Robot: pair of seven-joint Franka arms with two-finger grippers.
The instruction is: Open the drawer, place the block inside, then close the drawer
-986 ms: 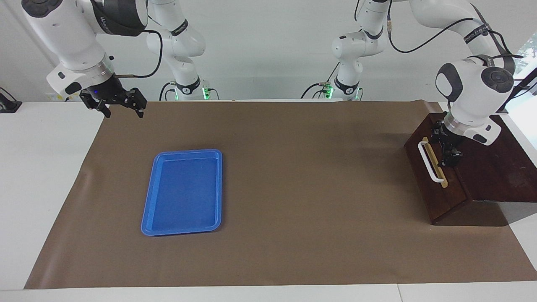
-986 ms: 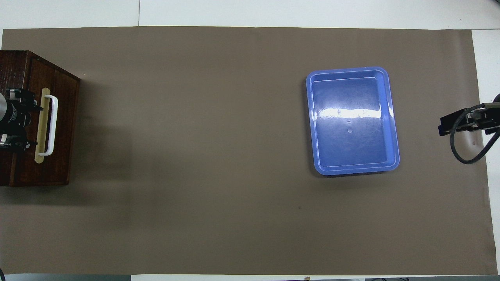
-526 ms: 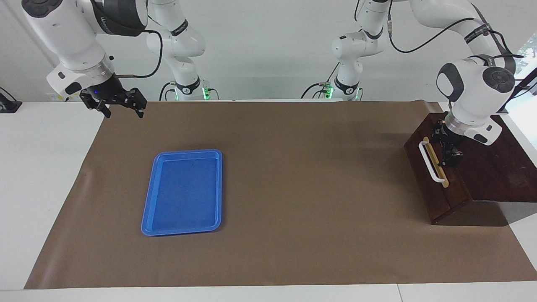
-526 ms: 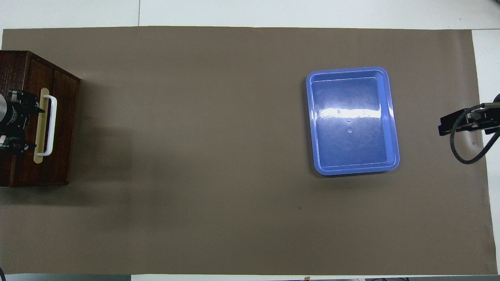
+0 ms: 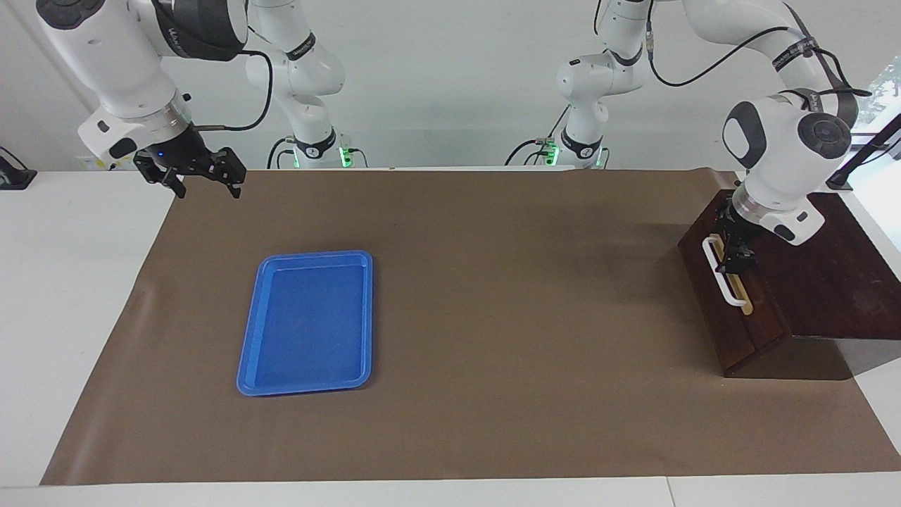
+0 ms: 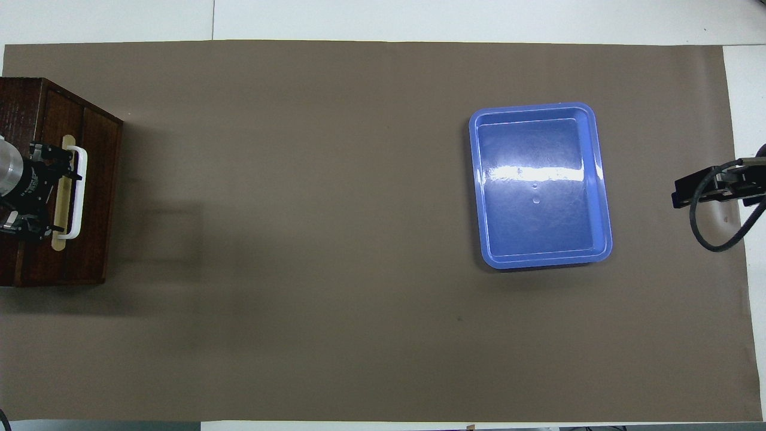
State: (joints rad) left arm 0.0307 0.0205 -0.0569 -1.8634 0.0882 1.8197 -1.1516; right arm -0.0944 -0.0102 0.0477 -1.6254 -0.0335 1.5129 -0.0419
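Right pincer (image 5: pixel 204 184) waits, jaws open and empty, over the edge of the brown mat (image 5: pixel 493 282) at the right arm's end of the table (image 5: pixel 70 296). Blue tray (image 5: pixel 308 322) lies empty on the mat. Left pincer (image 5: pixel 728 246) is at the white handle (image 5: pixel 723 282) of the drawer (image 5: pixel 732 317), jaws spread, not yet clamped. Drawer is shut. The block is not visible anywhere. Judgement: task barely begun, or block already inside; cannot tell.

High facing and overhead cameras, half a turn apart, share the table (image 5: pixel 84 296).
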